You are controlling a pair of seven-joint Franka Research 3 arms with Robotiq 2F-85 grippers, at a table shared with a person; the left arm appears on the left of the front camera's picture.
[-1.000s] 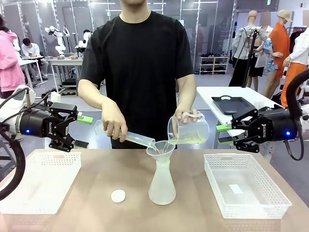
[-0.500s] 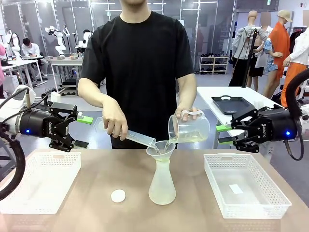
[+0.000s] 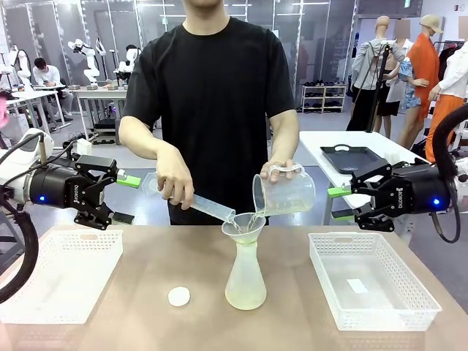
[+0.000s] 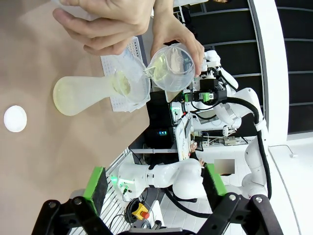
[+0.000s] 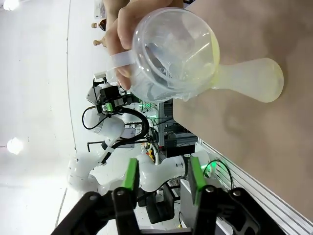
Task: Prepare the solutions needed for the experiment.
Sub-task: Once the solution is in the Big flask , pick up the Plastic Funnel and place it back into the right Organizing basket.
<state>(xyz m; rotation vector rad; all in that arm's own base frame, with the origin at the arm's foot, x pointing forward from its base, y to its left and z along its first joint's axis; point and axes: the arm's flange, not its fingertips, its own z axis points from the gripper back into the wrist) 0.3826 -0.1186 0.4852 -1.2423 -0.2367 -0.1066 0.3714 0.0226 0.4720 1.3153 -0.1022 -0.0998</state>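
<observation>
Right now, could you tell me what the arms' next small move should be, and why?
Probably wait, with both arms parked. The person is tipping a cylinder and a beaker into the funnel on the flask. There is solution in the beaker, and the left gripper and right gripper hang open, off to either side.

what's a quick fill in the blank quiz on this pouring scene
1. The person tips a beaker and a cylinder into a ____ set in the flask.
2. The solutions at the flask's bottom look pale ____.
3. In the front view, the white disc lies to the flask's ____.
4. The left claw and right claw are both ____, holding nothing.
Missing: funnel; yellow; left; open
</observation>
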